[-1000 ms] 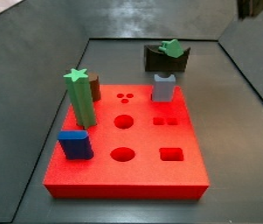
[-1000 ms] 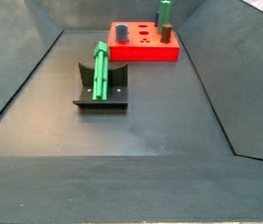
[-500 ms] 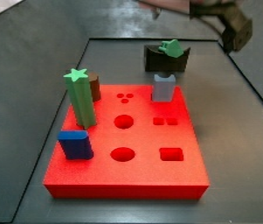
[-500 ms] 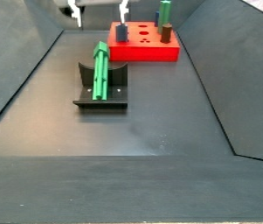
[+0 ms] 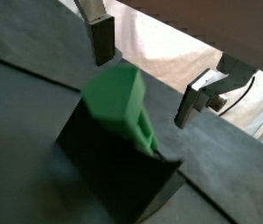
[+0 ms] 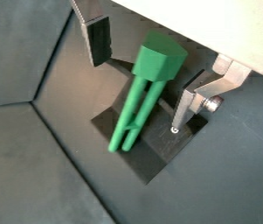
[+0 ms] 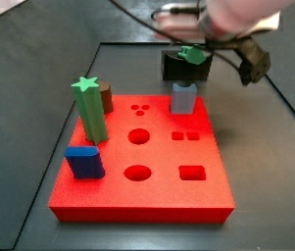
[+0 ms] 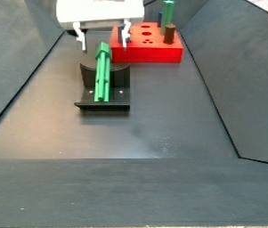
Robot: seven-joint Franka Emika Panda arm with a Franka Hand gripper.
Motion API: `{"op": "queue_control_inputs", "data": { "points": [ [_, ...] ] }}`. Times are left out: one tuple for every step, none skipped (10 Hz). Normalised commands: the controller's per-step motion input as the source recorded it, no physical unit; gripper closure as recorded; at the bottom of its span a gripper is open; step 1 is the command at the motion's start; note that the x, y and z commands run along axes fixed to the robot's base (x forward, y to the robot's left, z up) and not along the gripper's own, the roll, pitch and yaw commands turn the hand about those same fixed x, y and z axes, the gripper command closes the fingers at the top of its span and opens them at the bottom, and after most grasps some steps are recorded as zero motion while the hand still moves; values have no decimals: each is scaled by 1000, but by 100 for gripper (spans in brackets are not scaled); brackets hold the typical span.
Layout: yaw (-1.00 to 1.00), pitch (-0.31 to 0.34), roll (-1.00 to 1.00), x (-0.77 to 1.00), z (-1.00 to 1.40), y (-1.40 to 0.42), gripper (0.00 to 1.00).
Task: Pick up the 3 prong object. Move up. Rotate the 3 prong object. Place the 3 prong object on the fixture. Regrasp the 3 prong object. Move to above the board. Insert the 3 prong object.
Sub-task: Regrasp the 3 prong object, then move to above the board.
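The 3 prong object (image 8: 102,69) is a long green piece that leans in the fixture (image 8: 104,96), its thick end uppermost. In both wrist views the gripper (image 6: 140,94) stands open around that thick end, with one finger (image 6: 99,39) on each side and a gap between the pads and the piece (image 5: 116,98). In a side view the gripper (image 8: 101,46) hangs just over the piece's top. The red board (image 7: 150,167) lies in front of the fixture (image 7: 180,70) in a side view.
On the board stand a green star-topped post (image 7: 91,108), a brown cylinder (image 7: 107,98), a blue block (image 7: 84,162) and a grey-blue peg (image 7: 184,98). Dark sloping walls (image 8: 29,80) enclose the floor on both sides.
The gripper has come down into view from above and now straddles the top of the 3 prong object. The piece and the fixture have not moved.
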Motion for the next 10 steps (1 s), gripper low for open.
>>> {"op": "queue_control_inputs", "data": {
  "points": [
    [-14,8,70,115,-767,-5,0],
    [0,23,70,95,-574,-7,0],
    [9,24,70,92,-476,-8,0],
    [29,24,68,84,-295,-11,0],
    [35,29,72,80,-197,22,0],
    [0,0,0,0,0,0,100],
    [133,135,427,58,1000,-47,100],
    [130,127,401,59,1000,-51,100],
    [131,106,324,63,1000,-53,100],
    [129,75,211,67,1000,-51,100]
  ]
}}
